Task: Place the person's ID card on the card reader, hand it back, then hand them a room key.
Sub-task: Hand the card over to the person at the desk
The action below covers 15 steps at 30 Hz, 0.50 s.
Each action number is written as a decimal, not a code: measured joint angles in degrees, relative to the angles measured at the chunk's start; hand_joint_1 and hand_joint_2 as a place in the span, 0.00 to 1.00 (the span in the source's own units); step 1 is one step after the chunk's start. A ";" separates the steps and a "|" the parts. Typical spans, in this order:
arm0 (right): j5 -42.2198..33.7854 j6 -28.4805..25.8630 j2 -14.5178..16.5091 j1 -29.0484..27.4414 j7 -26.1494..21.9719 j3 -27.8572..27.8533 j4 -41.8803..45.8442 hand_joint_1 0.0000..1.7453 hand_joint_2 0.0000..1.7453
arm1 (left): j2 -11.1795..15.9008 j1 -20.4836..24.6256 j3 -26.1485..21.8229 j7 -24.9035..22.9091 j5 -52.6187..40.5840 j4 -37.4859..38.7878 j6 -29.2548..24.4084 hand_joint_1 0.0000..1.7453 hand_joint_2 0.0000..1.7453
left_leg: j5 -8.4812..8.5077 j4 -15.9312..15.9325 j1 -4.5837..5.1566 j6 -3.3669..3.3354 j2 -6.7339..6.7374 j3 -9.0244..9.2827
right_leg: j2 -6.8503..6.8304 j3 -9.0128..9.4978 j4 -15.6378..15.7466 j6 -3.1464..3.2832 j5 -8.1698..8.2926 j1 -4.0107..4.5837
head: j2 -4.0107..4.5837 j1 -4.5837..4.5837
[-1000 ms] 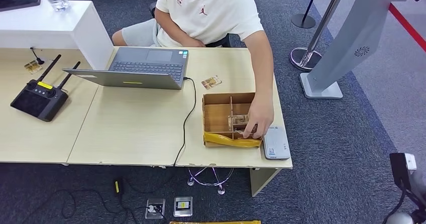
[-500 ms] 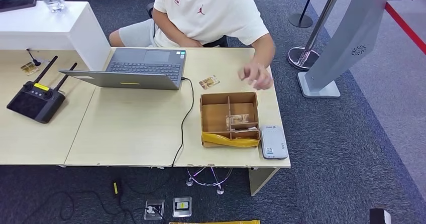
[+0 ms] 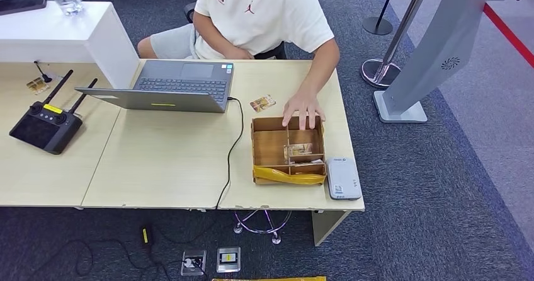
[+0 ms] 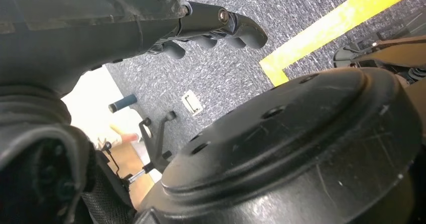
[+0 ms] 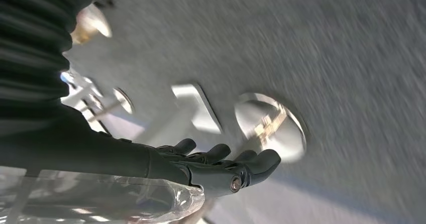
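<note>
Seated behind a pale wooden desk (image 3: pixel 170 167), a person in a cream T-shirt (image 3: pixel 264 13), one hand (image 3: pixel 303 111) laid on the far rim of an open brown cardboard box with dividers (image 3: pixel 269 147). Inside the box, in a middle compartment on its right side, a small patterned card (image 3: pixel 297 149), lying flat, long axis running across the desk from left to right. Along the box's near wall, a strip of yellow tape or film (image 3: pixel 289 175). Just beside the box's right near corner, touching or nearly so, a flat pale grey rectangular card reader (image 3: pixel 343 177), long axis running from the near desk edge toward the person. On the bare desk beyond the box's far left corner, a second small card with a printed face (image 3: pixel 262 103), tilted, long axis slanting from near left to far right. Further left, an open grey laptop (image 3: pixel 182 86) with a black cable (image 3: pixel 236 143) trailing off the near edge, and a black remote controller with twin antennas (image 3: pixel 47 122).

Down by the carpet, the robot's left hand (image 4: pixel 211 30), dark fingers nearly straight, holding nothing. Likewise the right hand (image 5: pixel 221 166), fingers apart and slightly bent over blurred grey floor, nothing in its grasp.
</note>
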<state>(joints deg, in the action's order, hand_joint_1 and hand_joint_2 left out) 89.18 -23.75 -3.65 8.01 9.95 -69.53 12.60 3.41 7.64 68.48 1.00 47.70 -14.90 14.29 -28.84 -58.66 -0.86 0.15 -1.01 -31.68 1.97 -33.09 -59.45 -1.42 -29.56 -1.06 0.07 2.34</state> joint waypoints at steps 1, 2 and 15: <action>-0.15 0.67 0.10 0.00 0.14 -0.28 -0.62 0.00 1.00 | 0.05 0.01 0.02 -0.05 -0.13 0.00 0.00 0.00 0.00 | 0.00 0.00 0.00 0.00 0.00 0.00 | 0.00 0.01 0.00 0.00 0.00 0.00 | 0.00 -0.01; -0.23 1.07 0.20 0.01 0.11 -0.54 -1.19 0.00 1.00 | 0.11 0.02 0.03 -0.13 -0.28 0.01 0.00 0.00 0.00 | 0.00 0.00 0.00 0.00 0.00 0.00 | 0.00 0.01 0.00 0.00 0.00 0.00 | 0.00 -0.01; 0.83 0.78 1.08 0.31 -2.06 -2.12 -4.83 0.00 1.00 | 0.40 0.09 0.20 -1.32 -1.03 0.02 0.00 0.00 0.00 | 0.00 0.00 0.00 0.00 0.00 0.01 | 0.00 0.03 0.00 0.00 0.00 0.00 | 0.00 -0.01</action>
<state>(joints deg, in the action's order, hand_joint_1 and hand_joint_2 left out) 90.01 -22.97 -2.56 8.33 7.89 -71.65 7.78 3.81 7.74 68.68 -0.32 46.66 -14.88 14.29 -28.84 -58.66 -0.86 0.15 -1.02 -31.66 1.96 -33.06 -59.45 -1.42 -29.56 -1.06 0.07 2.34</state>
